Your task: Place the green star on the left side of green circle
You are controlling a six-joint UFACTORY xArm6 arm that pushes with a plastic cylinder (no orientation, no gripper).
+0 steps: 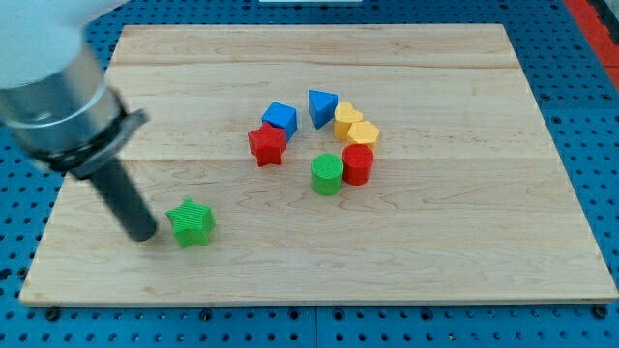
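The green star (191, 222) lies on the wooden board (464, 242) at the lower left. The green circle (328, 174), a short cylinder, stands near the board's middle, well to the star's upper right. My tip (142, 234) rests on the board just left of the green star, close to it or touching it. The dark rod slants up to the arm at the view's upper left.
A red star (267, 144) lies left of and above the green circle. A red cylinder (358, 163) touches the circle's right side. A blue cube (280, 119), a blue triangle (322, 106) and two yellow blocks (355, 127) curve around above.
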